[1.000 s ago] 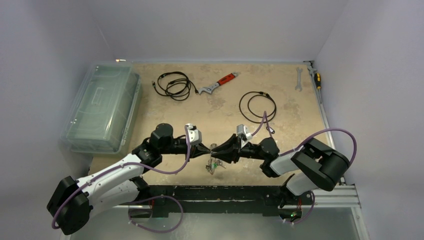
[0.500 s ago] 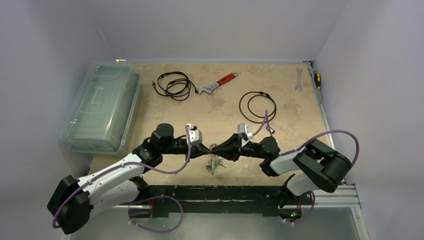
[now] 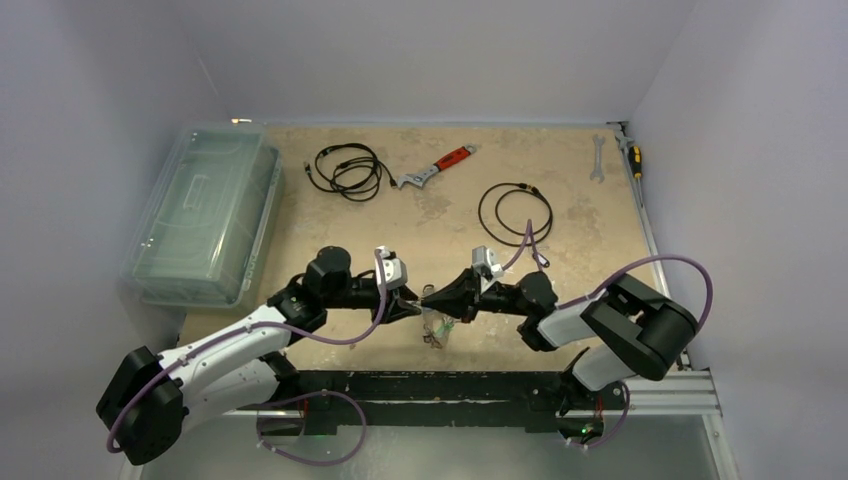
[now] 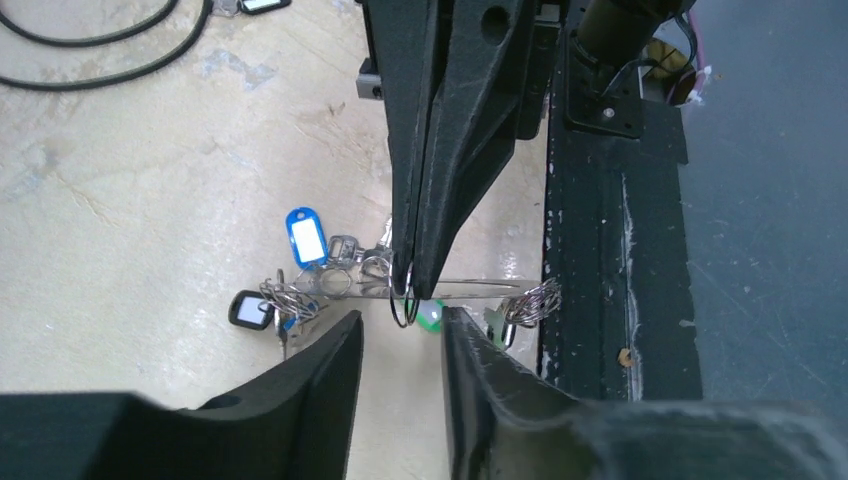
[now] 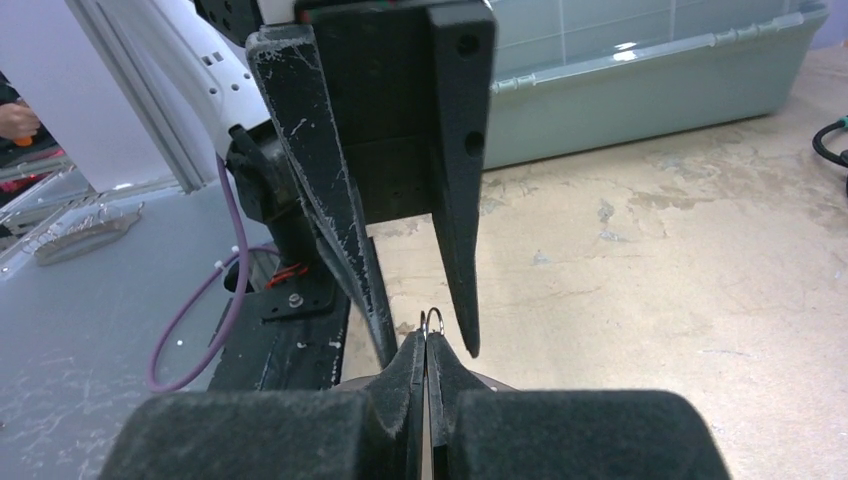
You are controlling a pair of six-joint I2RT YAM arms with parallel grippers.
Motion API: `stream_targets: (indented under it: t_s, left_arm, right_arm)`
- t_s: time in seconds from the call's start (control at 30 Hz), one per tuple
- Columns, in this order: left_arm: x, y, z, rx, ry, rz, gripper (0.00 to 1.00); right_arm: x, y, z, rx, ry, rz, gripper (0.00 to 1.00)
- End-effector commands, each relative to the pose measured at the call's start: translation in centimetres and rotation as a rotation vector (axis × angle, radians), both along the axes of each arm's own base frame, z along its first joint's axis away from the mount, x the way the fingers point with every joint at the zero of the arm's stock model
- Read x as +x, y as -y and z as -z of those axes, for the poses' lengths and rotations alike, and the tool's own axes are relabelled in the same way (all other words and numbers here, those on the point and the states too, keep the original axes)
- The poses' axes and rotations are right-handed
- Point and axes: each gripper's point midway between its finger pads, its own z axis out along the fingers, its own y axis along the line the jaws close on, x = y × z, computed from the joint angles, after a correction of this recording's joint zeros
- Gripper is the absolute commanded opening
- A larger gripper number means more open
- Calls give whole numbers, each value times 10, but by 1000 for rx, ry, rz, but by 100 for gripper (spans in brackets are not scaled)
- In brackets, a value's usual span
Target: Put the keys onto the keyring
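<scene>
Several keys (image 4: 290, 298): bunched, one blue tag (image 4: 306, 237)
Left gripper (image 4: 400, 325) jaws: apart
Right gripper (image 5: 427, 345) jaws: clamped on small wire ring (image 5: 432, 318), near keys

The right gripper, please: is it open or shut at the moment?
Shut. The right gripper has its fingertips meeting in the wrist view, pinching a small metal ring.

Shiny metal keys (image 4: 345, 283); rough matt beige table (image 4: 150, 200)

I log the keys (image 4: 340, 250) as silver, with a blue tag (image 4: 306, 237), a black tag (image 4: 250, 309) and a green tag (image 4: 430, 318). Table (image 4: 150, 200) is mottled beige. Wrench (image 3: 436, 167) has a red handle. Cable (image 3: 347, 170) is black.
</scene>
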Motion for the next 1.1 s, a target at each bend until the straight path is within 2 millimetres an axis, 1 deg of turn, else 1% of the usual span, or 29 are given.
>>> stream_targets:
  t_s: [0.0, 0.03, 0.07, 0.1, 0.13, 0.2, 0.3, 0.4, 0.47, 0.57, 0.67, 0.8, 0.93, 0.97, 1.03, 1.07]
  left_arm:
    - [8, 0, -3, 22, 22, -30, 54]
    - [9, -1, -4, 32, 28, -32, 71]
    - [10, -2, -6, 42, 37, -32, 80]
    - [10, -3, -7, 54, 47, -32, 85]
    - [11, -5, -9, 64, 57, -34, 87]
    - [12, -12, -12, 119, 84, -31, 88]
    - [16, -18, -27, 167, 140, -27, 82]
    - [16, -19, -43, 211, 180, 18, 76]
    - [16, -22, -43, 270, 176, 49, 72]
    - [15, -27, -34, 353, 153, 74, 65]
    - [14, -30, -32, 387, 152, 92, 61]
    - [14, -35, -33, 405, 184, 85, 58]
    - [13, -38, -31, 411, 207, 99, 57]
    - [13, -36, -32, 399, 219, 105, 54]
    - [14, -32, -35, 377, 247, 113, 45]
    - [15, -31, -35, 365, 255, 114, 44]
  right_arm:
    - [1, 1, -29, 70, 105, 15, 0]
    - [3, 2, -28, 59, 107, 24, 0]
    - [4, 2, -27, 47, 110, 29, 0]
    - [5, 2, -27, 36, 113, 35, 0]
    - [5, 2, -26, 26, 118, 40, 0]
    - [7, 3, -24, 4, 127, 49, 0]
    - [12, 2, -23, -41, 162, 76, 0]
    - [10, -8, -18, -112, 187, 86, 0]
    - [11, -16, -15, -177, 234, 102, 0]
    - [11, -24, -13, -251, 273, 115, 0]
    - [14, -25, -15, -292, 289, 134, 0]
    - [15, -23, -18, -313, 301, 146, 0]
    - [14, -27, -14, -356, 310, 140, 0]
    - [13, -27, -13, -363, 311, 136, 0]
    - [11, -27, -13, -367, 313, 131, 0]
    - [10, -27, -14, -367, 314, 130, 0]
